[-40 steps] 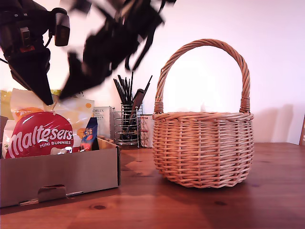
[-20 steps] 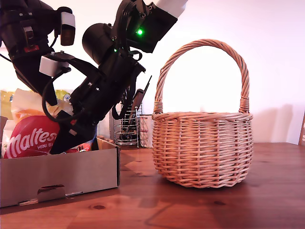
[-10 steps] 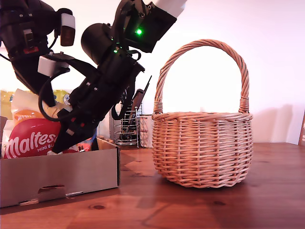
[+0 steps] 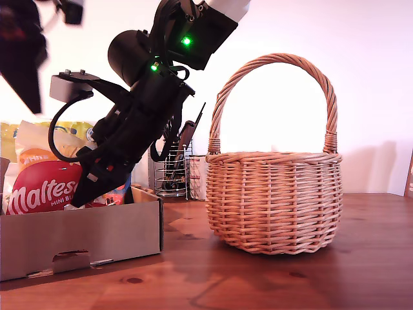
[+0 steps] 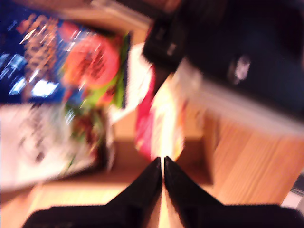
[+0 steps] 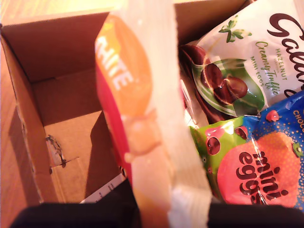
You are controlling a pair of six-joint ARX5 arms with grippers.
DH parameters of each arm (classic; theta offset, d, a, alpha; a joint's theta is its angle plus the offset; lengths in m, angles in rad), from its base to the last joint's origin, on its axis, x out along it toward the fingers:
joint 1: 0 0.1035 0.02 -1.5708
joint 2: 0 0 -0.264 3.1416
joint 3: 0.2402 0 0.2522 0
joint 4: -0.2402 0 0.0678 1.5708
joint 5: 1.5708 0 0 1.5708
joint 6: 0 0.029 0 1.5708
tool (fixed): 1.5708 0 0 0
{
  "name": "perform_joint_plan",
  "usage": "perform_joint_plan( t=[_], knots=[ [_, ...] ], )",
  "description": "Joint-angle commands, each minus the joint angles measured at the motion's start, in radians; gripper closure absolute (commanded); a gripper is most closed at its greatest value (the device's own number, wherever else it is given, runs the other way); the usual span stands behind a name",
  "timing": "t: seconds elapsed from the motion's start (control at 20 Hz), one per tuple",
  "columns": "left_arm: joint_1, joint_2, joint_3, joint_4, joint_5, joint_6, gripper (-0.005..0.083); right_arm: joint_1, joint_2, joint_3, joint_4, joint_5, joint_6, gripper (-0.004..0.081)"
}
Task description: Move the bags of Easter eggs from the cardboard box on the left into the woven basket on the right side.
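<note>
Lifted and blurred since half a second ago, my first gripper (image 5: pixel 163 166) is pinched together, empty. My second gripper (image 4: pixel 84 192), inside the box (image 4: pixel 97 236), clamps the cream bag (image 6: pixel 142 95); other bags (image 6: pixel 256 61) lie alongside. The basket (image 4: pixel 274 200) stands apart at the exterior view's right.

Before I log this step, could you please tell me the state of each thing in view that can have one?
My first gripper: shut, empty, above the box.
My second gripper: shut on the pale cream bag.
Cardboard box: open, bags inside.
Maltesers bag: upright in the box.
Galaxy bag: in the box, untouched.
Woven basket: upright; inside hidden.
</note>
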Motion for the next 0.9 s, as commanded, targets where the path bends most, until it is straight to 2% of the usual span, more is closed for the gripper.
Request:
perform_joint_plan(
  t=[0.0, 0.05, 0.2, 0.3, 0.55, 0.85],
  knots=[
    [0.020, -0.024, -0.005, 0.021, -0.034, -0.036, 0.0798, -0.002, 0.019, 0.004, -0.010, 0.003, 0.006, 0.0783],
    [0.030, -0.049, -0.005, 0.044, -0.056, -0.036, 0.0798, -0.002, 0.011, 0.005, -0.008, 0.003, 0.020, 0.0783],
    [0.069, -0.121, -0.005, 0.128, -0.125, -0.144, 0.0797, -0.003, -0.034, 0.011, -0.012, 0.004, 0.072, 0.0783],
    [0.097, -0.159, -0.005, 0.175, -0.132, -0.186, 0.0797, -0.002, -0.079, 0.012, -0.020, 0.013, 0.090, 0.0783],
    [0.129, -0.193, -0.005, 0.207, -0.103, -0.222, 0.0797, -0.001, -0.183, 0.011, -0.053, 0.050, 0.161, 0.0783],
    [0.130, -0.192, -0.005, 0.271, -0.079, -0.233, 0.0797, 0.015, -0.316, 0.011, -0.187, 0.107, 0.216, 0.0783]
  ],
)
